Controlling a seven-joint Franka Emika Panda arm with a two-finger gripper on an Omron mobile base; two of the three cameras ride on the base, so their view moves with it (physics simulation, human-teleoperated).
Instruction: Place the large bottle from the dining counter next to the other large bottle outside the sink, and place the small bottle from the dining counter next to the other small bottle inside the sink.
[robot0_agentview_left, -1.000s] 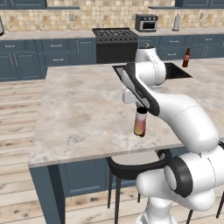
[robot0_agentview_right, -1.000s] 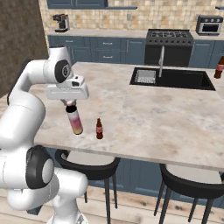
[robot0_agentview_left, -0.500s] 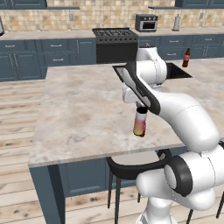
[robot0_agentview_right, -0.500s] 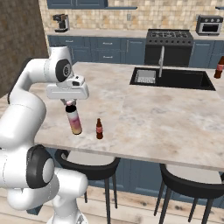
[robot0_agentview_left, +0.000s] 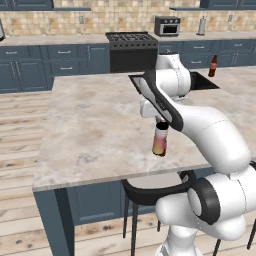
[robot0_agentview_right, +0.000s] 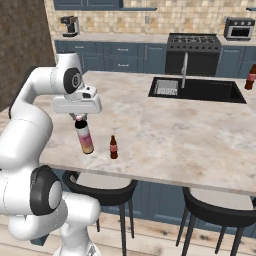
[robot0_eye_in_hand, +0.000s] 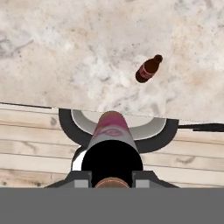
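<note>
A: Desk (robot0_agentview_right: 190, 130) status?
B: Marble top, sink (robot0_agentview_right: 200, 90) set in its far end; another brown bottle (robot0_agentview_right: 250, 77) stands beside the sink.
A: Tool (robot0_agentview_right: 80, 118)?
B: Clamped on the neck of the large bottle (robot0_agentview_right: 84, 137), which hangs clear above the desk's near edge (pink and yellow label).
A: Small bottle (robot0_agentview_right: 113, 147)?
B: Upright on the desk, just beside the large one, apart.

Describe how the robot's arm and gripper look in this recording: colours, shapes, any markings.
The arm has glossy white rounded link shells with dark grey to black joint rings and caps. The hand is a boxy white block. The gripper ends in small dark fingers. No cables or lettering can be made out.
</note>
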